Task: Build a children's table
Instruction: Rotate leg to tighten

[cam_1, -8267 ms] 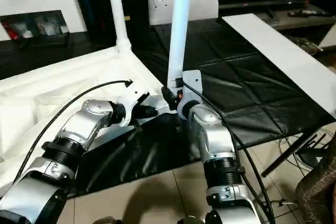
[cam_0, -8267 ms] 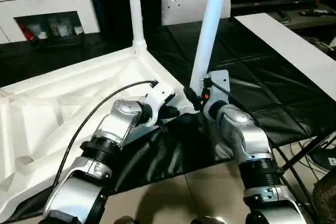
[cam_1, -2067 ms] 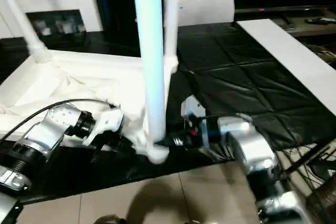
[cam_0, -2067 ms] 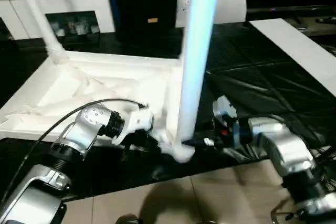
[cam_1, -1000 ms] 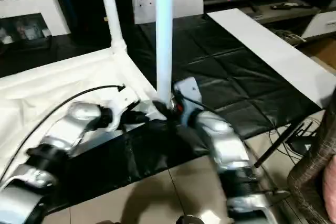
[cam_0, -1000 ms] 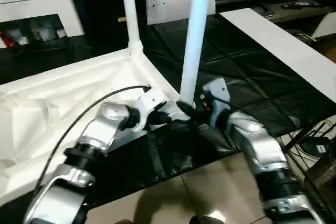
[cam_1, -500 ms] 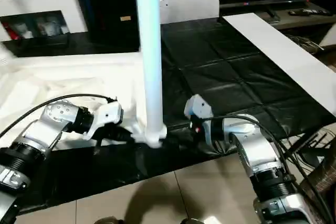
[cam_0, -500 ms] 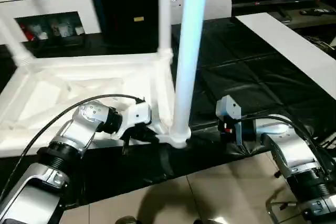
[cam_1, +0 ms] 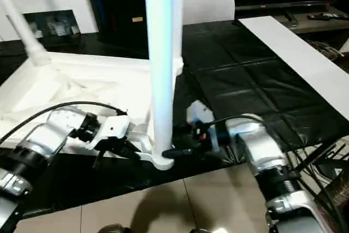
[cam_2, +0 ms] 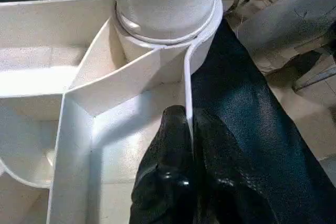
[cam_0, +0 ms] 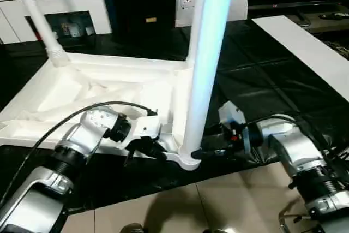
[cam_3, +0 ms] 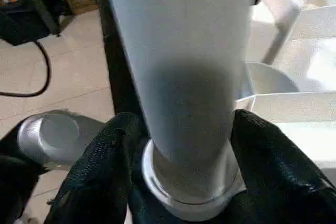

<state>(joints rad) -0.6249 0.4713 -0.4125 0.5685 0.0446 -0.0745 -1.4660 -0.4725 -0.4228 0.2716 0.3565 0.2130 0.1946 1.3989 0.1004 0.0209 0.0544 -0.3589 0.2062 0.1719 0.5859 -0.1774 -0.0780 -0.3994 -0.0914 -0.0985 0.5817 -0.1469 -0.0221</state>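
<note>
A white plastic tabletop (cam_0: pixel 103 88) lies upside down on a worktop (cam_0: pixel 262 80) covered in black sheeting, its ribbed underside facing up so that the round corner sockets are open to receive legs. Three white legs stand upright in sockets: one at the far left corner (cam_0: pixel 35 17), one at the far right corner (cam_1: pixel 178 36), and the nearest leg (cam_0: pixel 204 64) rising from the near corner socket (cam_0: pixel 188 159), which sits at the worktop's front edge just in front of the robot. The left gripper (cam_2: pixel 191 129) has its jaws clenched on the thin rim wall of the tabletop just beside that near socket, one black finger on each side of the wall; this grip most likely steadies the light plastic top so it cannot slide or twist. The right gripper (cam_3: pixel 184 145) comes in level from the other side, its two black fingers (cam_3: pixel 105 161) set on either side of the nearest leg's base right above the socket collar, jaws open at the tube and not yet grasping it. Holding the leg so low, next to the joint, would probably suit turning or pressing it home. A flat white sheet (cam_0: pixel 305 47) lies well apart on the right of the worktop.
</note>
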